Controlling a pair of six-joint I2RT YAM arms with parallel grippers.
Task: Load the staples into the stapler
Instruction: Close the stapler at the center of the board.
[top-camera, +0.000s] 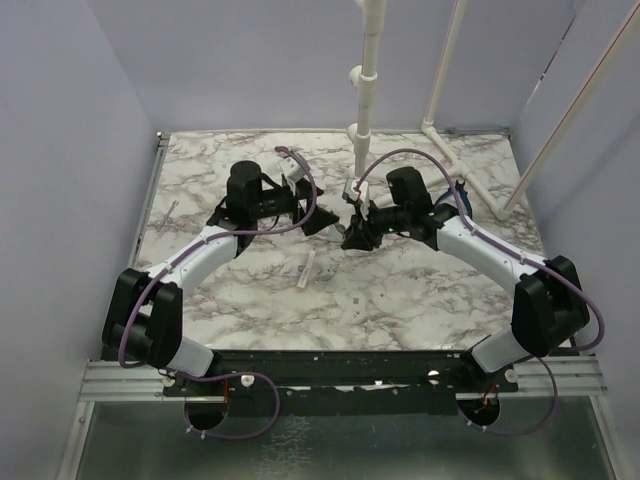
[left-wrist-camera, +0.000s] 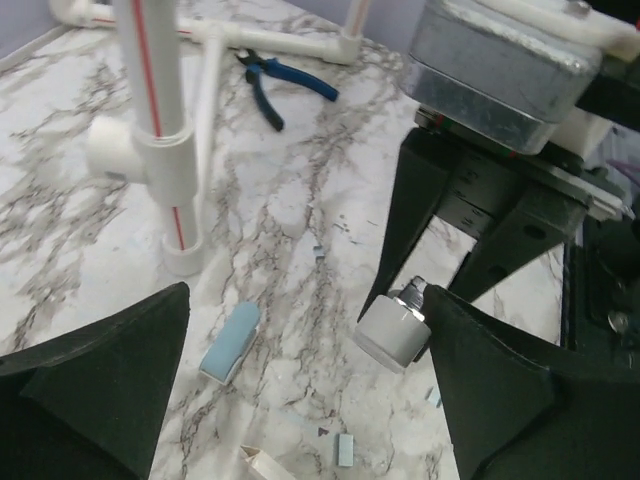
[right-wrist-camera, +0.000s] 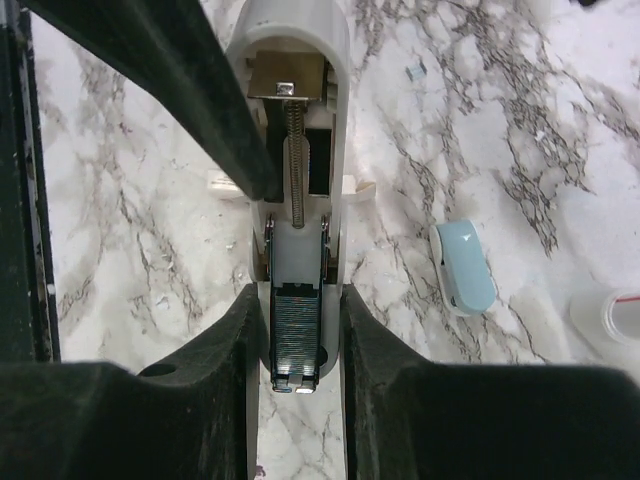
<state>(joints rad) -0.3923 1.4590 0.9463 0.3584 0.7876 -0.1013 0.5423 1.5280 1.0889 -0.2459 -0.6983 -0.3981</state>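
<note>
The right pincer covers both lower sides of the stapler.

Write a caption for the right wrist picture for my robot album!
The right gripper pinches the opened stapler, staples sitting in its channel, a light blue piece lying on the marble table.

The left tool hangs with its dark fingers spread wide over the marbled worktop. Just beside its right finger, the right tool pinches the white, rounded end of the stapler. A light blue plastic piece lies flat near a white upright pipe. Blue-handled pliers rest farther back, and small grey bits dot the surface.
</note>
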